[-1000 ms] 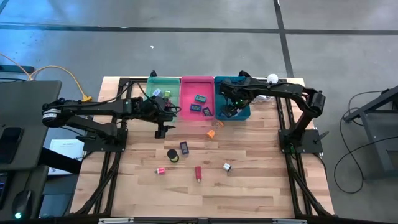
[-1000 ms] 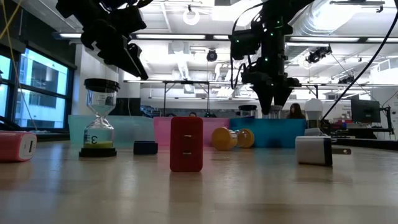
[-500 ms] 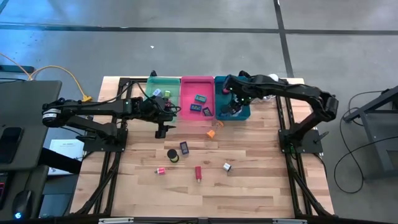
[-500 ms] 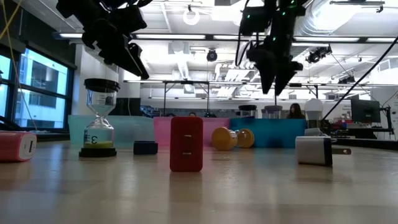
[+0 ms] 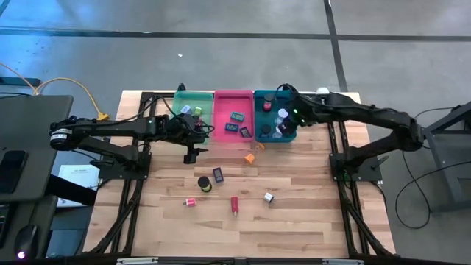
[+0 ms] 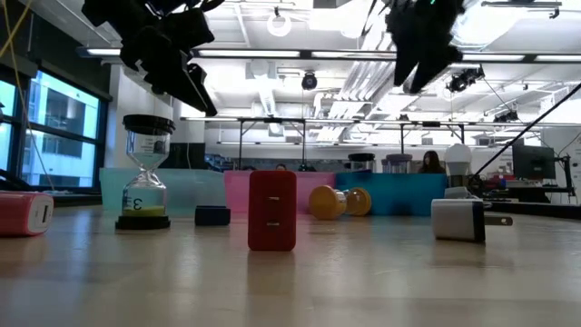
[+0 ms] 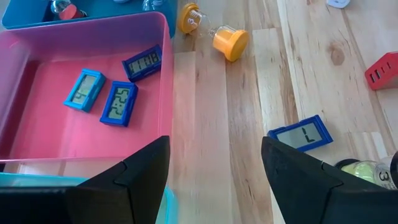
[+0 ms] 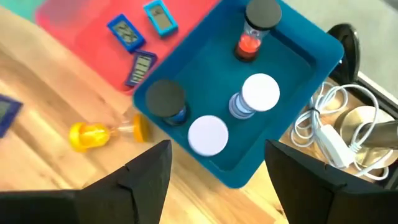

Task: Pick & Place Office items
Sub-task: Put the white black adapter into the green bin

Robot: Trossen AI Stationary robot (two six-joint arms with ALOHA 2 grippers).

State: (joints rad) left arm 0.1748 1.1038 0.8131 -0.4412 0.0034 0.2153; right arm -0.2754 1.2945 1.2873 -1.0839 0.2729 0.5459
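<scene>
Currently, the right gripper point(image 5: 280, 129) hangs above the teal plastic tray point(image 8: 298, 62), jaws parted and empty. In that tray stand four small hourglass timers: one with a black cap and red sand point(image 8: 254, 31), one black-capped point(image 8: 166, 99), two white-capped point(image 8: 260, 93). The left gripper point(image 5: 190, 156) hovers over bare wood just in front of the green plastic tray point(image 5: 182, 98), jaws likewise open and holding nothing.

The pink plastic tray point(image 7: 25, 146) contains three small blue digital clocks point(image 7: 83, 90). On the wooden table point(image 7: 236, 143) remain an orange hourglass lying on its side point(image 7: 211, 34), a fourth blue digital clock point(image 7: 298, 134), a red charger block point(image 6: 271, 209), a white plug adapter point(image 6: 461, 219), a pink block point(image 6: 25, 215) and an upright black-capped hourglass with yellow sand point(image 6: 145, 173).

The hourglasses appear to be glass-waisted, hence probably fragile and liable to roll; grip across the rigid end caps. The chargers are light, stiff, smooth; take them across flat sides.
</scene>
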